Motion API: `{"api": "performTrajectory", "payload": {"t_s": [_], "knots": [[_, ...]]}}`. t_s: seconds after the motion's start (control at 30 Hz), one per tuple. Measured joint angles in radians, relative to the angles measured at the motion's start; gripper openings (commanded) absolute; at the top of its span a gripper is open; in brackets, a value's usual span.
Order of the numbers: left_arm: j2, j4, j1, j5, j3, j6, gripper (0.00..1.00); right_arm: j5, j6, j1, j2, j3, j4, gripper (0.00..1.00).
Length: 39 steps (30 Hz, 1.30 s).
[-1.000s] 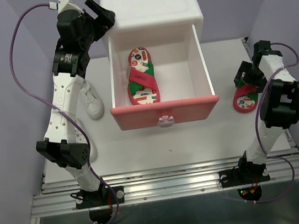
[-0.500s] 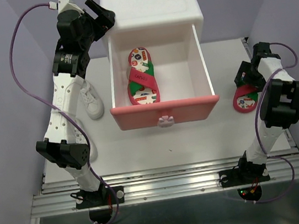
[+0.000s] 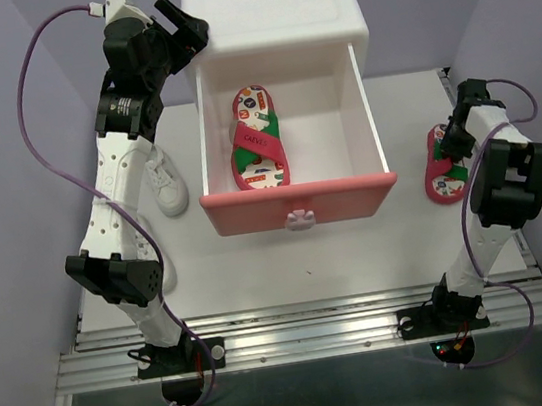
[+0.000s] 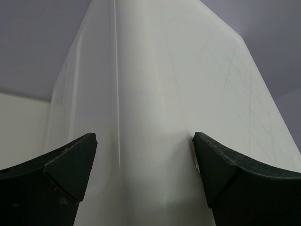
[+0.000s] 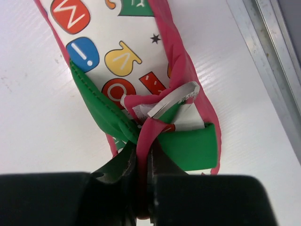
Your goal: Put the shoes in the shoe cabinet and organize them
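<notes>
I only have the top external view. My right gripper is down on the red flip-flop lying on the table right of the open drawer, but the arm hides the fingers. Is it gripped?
Observer: Yes. The right wrist view shows the right gripper shut on the red flip-flop with cartoon letter prints.
Operator: Which part is it holding?
Observer: The strap, pinched just where the pink and green bands meet; the printed sole is outside the grip.
Operator: And the left gripper up by the cabinet?
Observer: In the left wrist view the left gripper is open, straddling a rounded corner of the white plastic cabinet and holding nothing.
</notes>
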Motion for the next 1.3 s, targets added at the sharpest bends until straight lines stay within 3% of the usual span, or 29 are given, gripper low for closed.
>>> {"api": "performTrajectory", "payload": {"t_s": [0.27, 0.57, 0.8, 1.1, 1.3], "knots": [[0.000, 0.001, 0.000, 0.000, 0.000, 0.001, 0.94, -0.046, 0.044, -0.002, -0.031, -0.003, 0.019, 0.01], [0.000, 0.002, 0.000, 0.001, -0.001, -0.003, 0.94, -0.161, 0.185, 0.000, -0.302, 0.052, 0.021, 0.01], [0.000, -0.001, 0.000, 0.002, 0.000, -0.011, 0.94, -0.302, 0.351, -0.002, -0.419, 0.294, 0.028, 0.01], [0.006, -0.021, 0.000, 0.001, 0.015, -0.026, 0.94, -0.533, 0.587, -0.001, -0.379, 0.650, 0.080, 0.01], [0.006, -0.024, 0.000, -0.001, 0.015, -0.035, 0.94, -0.668, 0.766, 0.006, -0.346, 0.758, 0.209, 0.01]]}}
